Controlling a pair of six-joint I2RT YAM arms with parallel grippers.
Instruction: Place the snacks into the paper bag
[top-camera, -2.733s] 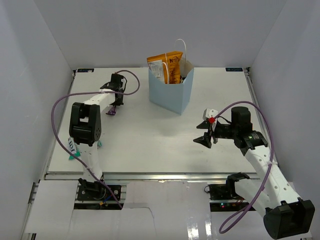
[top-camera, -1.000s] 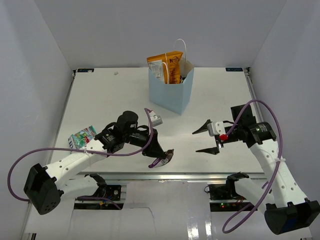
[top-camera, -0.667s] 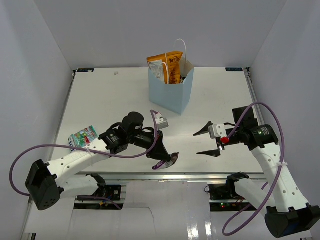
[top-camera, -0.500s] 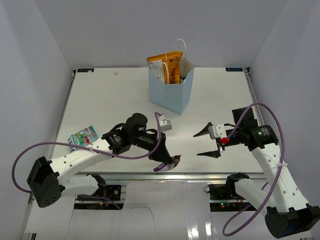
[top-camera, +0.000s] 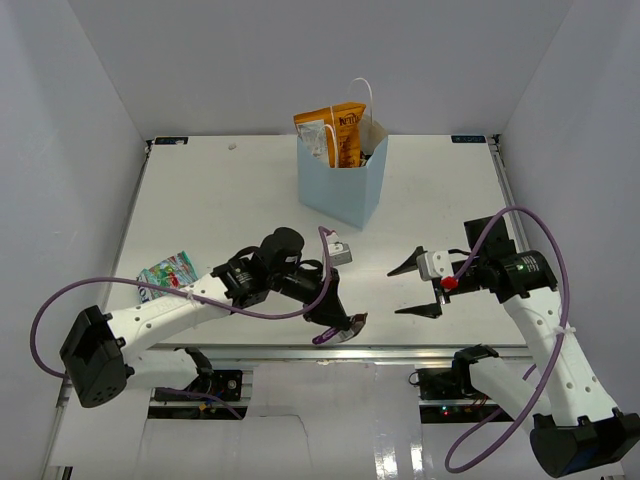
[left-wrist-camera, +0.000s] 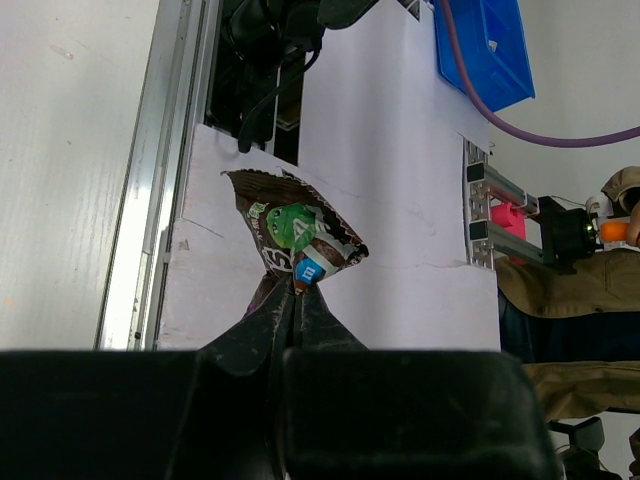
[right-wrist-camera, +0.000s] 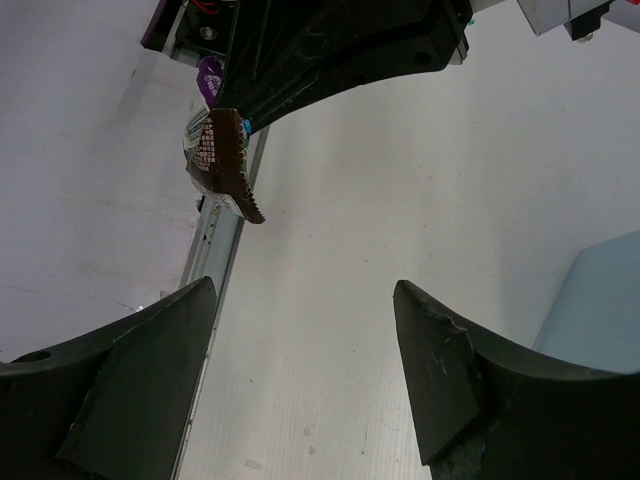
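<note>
Candy bar (top-camera: 343, 332) clamped in left gripper (top-camera: 335, 325) at near edge of table (top-camera: 230, 200); right gripper (top-camera: 393, 292) spread alongside; green packet (top-camera: 168, 273) far left, paper bag (top-camera: 340, 195) behind.

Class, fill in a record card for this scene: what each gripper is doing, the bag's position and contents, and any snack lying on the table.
Left gripper: shut on the dark candy packet, held off the table near its front edge
Right gripper: open, holding nothing, pointed toward the packet
Paper bag: upright, far middle of the table
In the bag: orange chip bag, sticking out of the top
On the table: green packet, near the left edge
</note>
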